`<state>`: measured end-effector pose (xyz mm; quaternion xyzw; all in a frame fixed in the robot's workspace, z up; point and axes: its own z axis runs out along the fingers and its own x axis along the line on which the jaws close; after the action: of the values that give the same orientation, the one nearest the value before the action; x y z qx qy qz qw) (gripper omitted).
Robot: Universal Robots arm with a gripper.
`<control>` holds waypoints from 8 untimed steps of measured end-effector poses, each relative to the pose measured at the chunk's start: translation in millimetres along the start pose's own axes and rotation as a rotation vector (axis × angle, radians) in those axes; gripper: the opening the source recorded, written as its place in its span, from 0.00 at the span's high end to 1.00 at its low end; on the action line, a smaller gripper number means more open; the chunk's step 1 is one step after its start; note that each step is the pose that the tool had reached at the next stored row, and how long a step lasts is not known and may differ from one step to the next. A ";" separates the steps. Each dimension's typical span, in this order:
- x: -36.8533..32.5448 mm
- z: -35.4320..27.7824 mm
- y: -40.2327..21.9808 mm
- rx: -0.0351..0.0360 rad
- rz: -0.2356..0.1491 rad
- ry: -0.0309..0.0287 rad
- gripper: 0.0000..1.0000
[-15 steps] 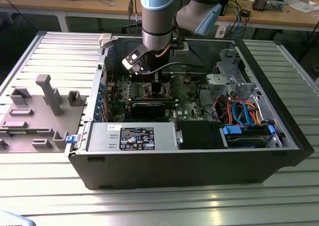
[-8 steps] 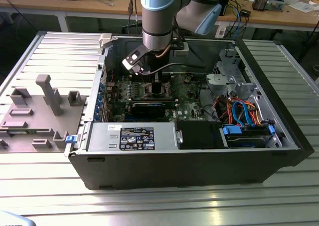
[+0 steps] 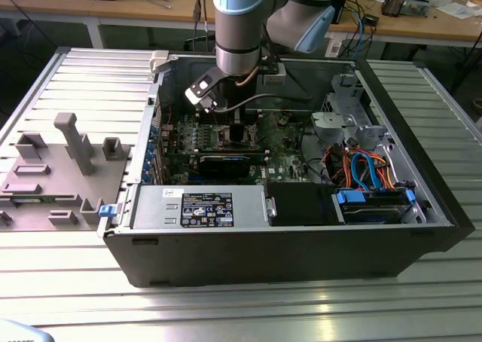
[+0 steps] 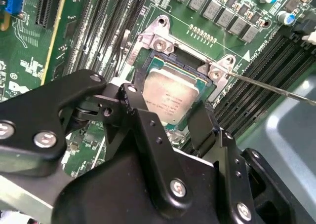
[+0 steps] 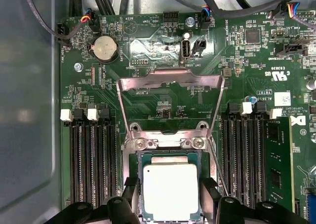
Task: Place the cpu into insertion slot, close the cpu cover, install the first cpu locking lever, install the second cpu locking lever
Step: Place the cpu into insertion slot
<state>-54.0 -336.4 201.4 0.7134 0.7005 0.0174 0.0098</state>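
Silver and shiny on top, the cpu (image 5: pixel 170 187) sits right over the insertion slot (image 5: pixel 148 155). The black gripper (image 4: pixel 165 107) is pinched on it, with one finger on each side. I cannot tell if the cpu is all the way down in the insertion slot or a tiny bit above it. The cpu cover (image 5: pixel 170 76) is flipped up and back from the insertion slot, joined on at the hinge, so the insertion slot is wide open. A thin metal locking lever (image 4: pixel 266 86) sticks out just beside the insertion slot. Here is what I think could go wrong. If the cpu is a little crooked when it is let go, it may rest on the edge of the insertion slot and not lie flat. Pushing on it then could hurt the inside of the insertion slot. If the fingers drag on the cpu as they open, it could tip up. Shutting the cpu cover on a crooked cpu could jam it.
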 end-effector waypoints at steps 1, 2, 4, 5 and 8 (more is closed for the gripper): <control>0.0 -1.5 0.0 0.0000 0.000 -0.0004 0.39; 0.0 -3.1 0.1 -0.0001 0.000 -0.0013 0.39; 0.1 -4.5 0.2 -0.0002 0.000 -0.0019 0.39; 0.0 -4.5 0.2 -0.0002 0.000 -0.0019 0.39; -0.1 -5.2 0.6 0.0001 0.000 -0.0024 0.39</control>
<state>-53.6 -336.6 206.6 0.7134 0.7005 0.0165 0.0106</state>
